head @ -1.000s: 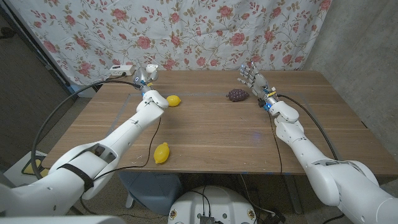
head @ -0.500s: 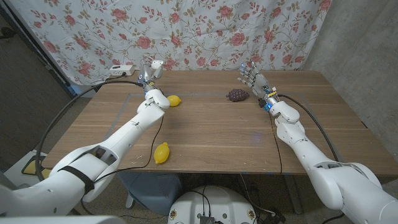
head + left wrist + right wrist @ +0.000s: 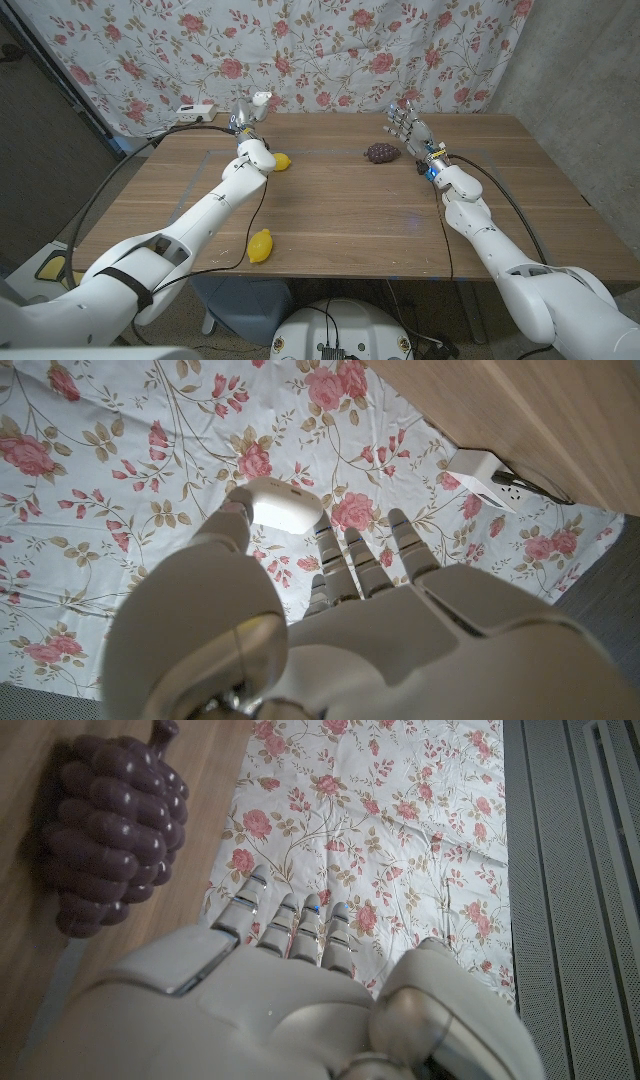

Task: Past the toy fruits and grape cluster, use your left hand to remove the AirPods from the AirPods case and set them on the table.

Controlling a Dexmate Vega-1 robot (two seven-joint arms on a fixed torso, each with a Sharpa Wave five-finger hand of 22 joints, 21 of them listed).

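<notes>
We see the left robot hand (image 3: 245, 112) raised at the table's (image 3: 340, 220) far edge, pinching the white AirPods case (image 3: 283, 505) between thumb and a fingertip, off the surface, against the floral cloth (image 3: 330, 45). Just beside that arm lies a lemon (image 3: 281, 161); another lemon (image 3: 260, 245) sits near the front edge. The right robot hand (image 3: 405, 123) stands with fingers apart, holding nothing, just beside the grapes (image 3: 381, 152).
</notes>
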